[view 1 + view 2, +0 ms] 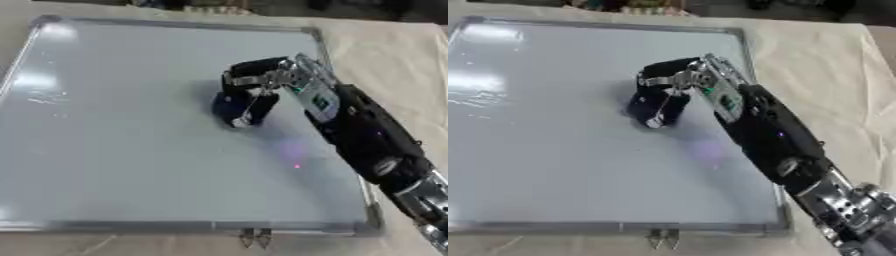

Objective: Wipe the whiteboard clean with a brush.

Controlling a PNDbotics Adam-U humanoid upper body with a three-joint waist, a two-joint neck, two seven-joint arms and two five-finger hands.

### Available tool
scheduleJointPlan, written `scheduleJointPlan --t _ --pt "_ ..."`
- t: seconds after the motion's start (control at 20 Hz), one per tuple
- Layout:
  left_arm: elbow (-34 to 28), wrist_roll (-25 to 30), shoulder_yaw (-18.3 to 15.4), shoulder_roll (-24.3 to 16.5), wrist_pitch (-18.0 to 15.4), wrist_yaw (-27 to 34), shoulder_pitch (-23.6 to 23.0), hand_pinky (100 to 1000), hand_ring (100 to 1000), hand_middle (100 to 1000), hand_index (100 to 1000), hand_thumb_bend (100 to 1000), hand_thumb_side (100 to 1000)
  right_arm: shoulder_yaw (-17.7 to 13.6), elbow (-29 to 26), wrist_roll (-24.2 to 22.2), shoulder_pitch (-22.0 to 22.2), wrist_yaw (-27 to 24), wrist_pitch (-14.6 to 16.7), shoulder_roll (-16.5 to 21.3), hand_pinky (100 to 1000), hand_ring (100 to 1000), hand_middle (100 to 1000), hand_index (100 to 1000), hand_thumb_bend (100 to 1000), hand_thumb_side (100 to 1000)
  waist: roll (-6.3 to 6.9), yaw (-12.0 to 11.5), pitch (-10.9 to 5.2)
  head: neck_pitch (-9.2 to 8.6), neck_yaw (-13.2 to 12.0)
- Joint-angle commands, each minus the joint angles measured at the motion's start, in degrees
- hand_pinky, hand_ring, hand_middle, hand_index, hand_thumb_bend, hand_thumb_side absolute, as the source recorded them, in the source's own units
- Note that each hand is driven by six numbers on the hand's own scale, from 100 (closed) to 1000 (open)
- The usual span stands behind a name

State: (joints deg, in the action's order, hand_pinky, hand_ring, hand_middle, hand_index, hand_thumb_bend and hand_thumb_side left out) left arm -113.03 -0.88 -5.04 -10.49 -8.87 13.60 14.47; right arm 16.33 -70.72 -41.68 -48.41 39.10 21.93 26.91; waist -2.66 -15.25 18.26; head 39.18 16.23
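Observation:
A large whiteboard (105,150) with a silver frame lies flat and fills most of both views. Its surface looks plain grey-white with only light glare at the left. My right hand (249,80) reaches in from the lower right and sits near the board's middle, fingers curled down round a dark blue brush (238,111). The brush's lower end rests on the board, a pale edge showing at its bottom. My left hand shows in neither view.
The board lies on a beige cloth (394,55) that shows at the right and along the bottom. A small metal clip (255,237) sticks out from the board's near edge. Dark clutter lines the far edge.

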Motion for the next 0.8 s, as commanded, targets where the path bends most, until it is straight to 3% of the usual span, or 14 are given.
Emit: scheduleJointPlan --t 0.05,0.4,0.8 --pt "-0.7 0.0 0.2 -0.3 -0.3 -0.2 0.4 403 470 435 520 100 930 -1.3 1.3 3.0 -1.0 3.6 0.2 0.9 310 406 153 142 100 100 0.36 0.0 -0.83 -0.61 -0.2" --pt "-0.7 -0.1 0.1 -0.2 -0.4 -0.2 0.3 403 470 435 520 100 930 -2.9 6.0 9.3 -1.2 9.2 0.1 0.9 308 409 155 142 100 100 0.51 0.1 -0.88 -0.95 -0.2" --pt "-0.7 -0.1 0.1 -0.2 -0.4 -0.2 0.2 403 470 435 520 100 930 -5.0 11.1 11.9 -1.6 11.9 -0.7 1.0 306 410 156 141 100 100 0.61 0.2 -0.86 -1.38 -0.2"
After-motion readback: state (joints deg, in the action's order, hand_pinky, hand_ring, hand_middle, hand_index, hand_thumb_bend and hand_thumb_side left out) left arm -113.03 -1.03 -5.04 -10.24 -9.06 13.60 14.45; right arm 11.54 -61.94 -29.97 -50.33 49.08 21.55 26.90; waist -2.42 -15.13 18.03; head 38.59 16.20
